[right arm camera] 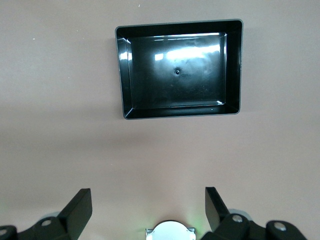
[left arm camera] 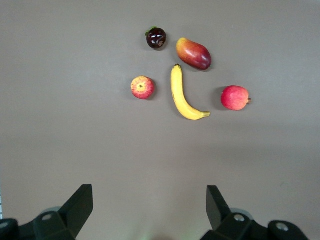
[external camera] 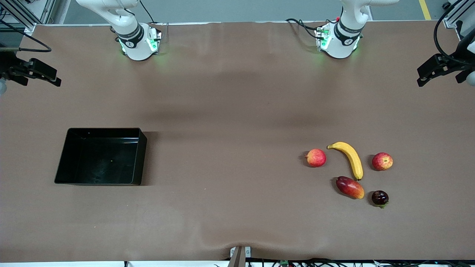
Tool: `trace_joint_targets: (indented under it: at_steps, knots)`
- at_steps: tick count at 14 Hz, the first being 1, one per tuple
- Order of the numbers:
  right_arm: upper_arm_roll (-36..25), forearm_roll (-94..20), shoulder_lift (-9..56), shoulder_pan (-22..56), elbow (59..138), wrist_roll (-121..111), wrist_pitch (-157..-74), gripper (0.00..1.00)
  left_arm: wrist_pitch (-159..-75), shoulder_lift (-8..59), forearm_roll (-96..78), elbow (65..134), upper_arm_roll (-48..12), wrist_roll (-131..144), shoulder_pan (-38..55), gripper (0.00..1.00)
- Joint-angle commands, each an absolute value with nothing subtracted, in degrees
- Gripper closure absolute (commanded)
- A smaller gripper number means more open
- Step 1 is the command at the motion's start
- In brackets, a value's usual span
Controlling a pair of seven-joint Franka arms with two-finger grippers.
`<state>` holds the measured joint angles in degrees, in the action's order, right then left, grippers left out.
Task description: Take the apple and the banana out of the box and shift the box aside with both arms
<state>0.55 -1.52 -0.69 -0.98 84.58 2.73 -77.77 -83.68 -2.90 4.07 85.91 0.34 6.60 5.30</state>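
Observation:
The yellow banana lies toward the left arm's end of the table, between a red apple and a pomegranate. The apple with yellowish streaks and a dimpled top is beside it, and it shows in the left wrist view next to the banana. The empty black box sits toward the right arm's end, and also shows in the right wrist view. My left gripper is open and empty, high over bare table short of the fruits. My right gripper is open and empty, high over bare table.
The red pomegranate, a red-yellow mango and a dark round fruit lie around the banana. Both arm bases stand at the table's back edge. My black grippers stick in at both ends.

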Motion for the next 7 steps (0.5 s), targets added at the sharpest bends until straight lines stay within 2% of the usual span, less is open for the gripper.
trace_joint_targets:
  at_steps: [1, 7]
  knots:
    - [0.17, -2.11, -0.18, -0.53, 83.67, 2.11, -77.08, 0.0, -82.79, -2.9, 1.41, 85.78, 0.18, 9.04, 5.36, 0.0]
    - [0.35, -2.02, -0.26, -0.35, 83.93, 2.11, -76.99, 0.0, -82.71, -2.9, 2.02, 85.43, 0.26, 10.11, 5.45, 0.0]
